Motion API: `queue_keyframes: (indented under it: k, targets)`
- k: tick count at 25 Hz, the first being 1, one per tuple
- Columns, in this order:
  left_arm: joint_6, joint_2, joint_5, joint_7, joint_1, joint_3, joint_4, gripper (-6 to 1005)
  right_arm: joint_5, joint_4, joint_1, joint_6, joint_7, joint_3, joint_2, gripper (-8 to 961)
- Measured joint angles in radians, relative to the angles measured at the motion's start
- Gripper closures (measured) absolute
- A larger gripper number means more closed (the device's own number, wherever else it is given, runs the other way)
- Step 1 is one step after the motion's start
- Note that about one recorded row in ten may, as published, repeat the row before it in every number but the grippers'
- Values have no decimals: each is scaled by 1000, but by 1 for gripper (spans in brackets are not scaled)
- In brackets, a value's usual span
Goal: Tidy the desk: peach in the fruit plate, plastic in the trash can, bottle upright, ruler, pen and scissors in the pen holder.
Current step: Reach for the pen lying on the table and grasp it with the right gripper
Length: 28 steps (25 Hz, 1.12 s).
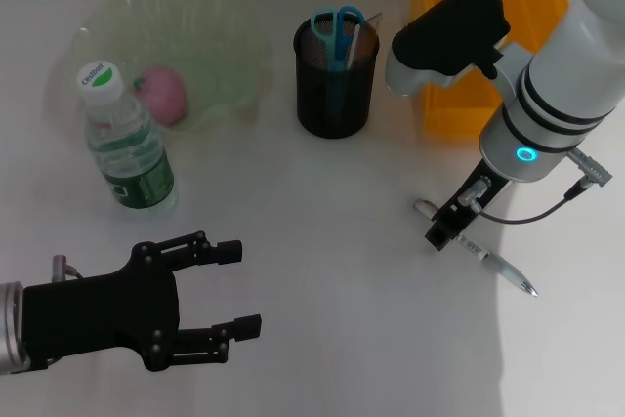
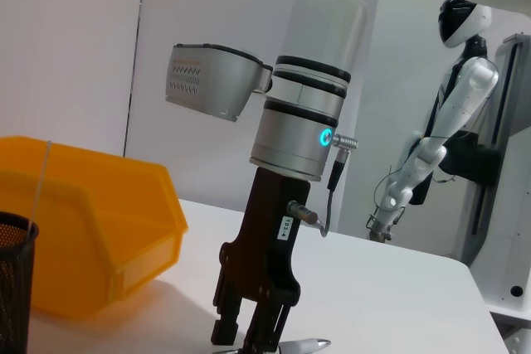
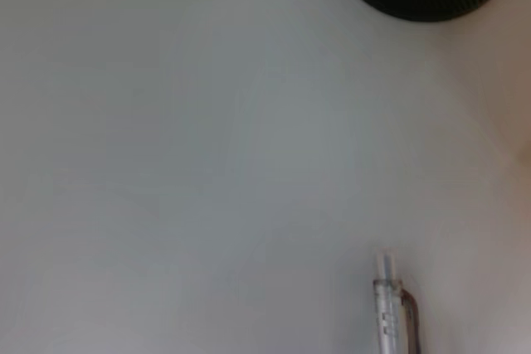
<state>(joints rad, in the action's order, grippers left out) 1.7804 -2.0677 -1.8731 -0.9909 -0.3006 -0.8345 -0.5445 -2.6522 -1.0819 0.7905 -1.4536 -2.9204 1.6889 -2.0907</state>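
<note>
- Pen (image 1: 488, 259) is lying flat on the table (image 1: 332, 241), at the robot's right, in front of the orange bin (image 1: 483, 17).
- Right gripper (image 1: 441, 233) is sitting low over the pen's far half, fingertips down at the table; the left wrist view shows the jaws straddling the pen, but I cannot tell whether they are actually gripping it.
- Right wrist view is showing the pen's clip end (image 3: 392, 304) on bare table, with the holder's base at the far edge.
- Holder (image 1: 335, 75), black mesh, is standing upright between the plate and the bin, with the blue-handled scissors (image 1: 337, 31) and a pale ruler (image 1: 354, 44) sticking out of it.
- Peach (image 1: 162, 95) is resting in the green plate (image 1: 225, 36) at the far left.
- Bottle (image 1: 125, 144) is standing upright, cap on, just in front of the plate.
- Left gripper (image 1: 236, 290) is hovering over the near left of the table, jaws wide apart and holding nothing, well apart from everything else.
</note>
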Motion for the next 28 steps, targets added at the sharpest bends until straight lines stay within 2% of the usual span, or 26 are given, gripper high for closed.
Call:
queue_keyframes:
  k: [13,20,25,28]
  targets:
    - [-14,0,0,0,3,-11,0,183,0,6,-1,5,0,0,0,555]
    - [-15,0,0,0,3,-11,0,183,0,3,-3,7,6,5,0,568]
    - [-16,0,0,0,3,-11,0,183,-3,12,-2,11,7,6,0,771]
    - [-17,0,0,0,3,-11,0,183,-4,14,-1,10,8,7,0,798]
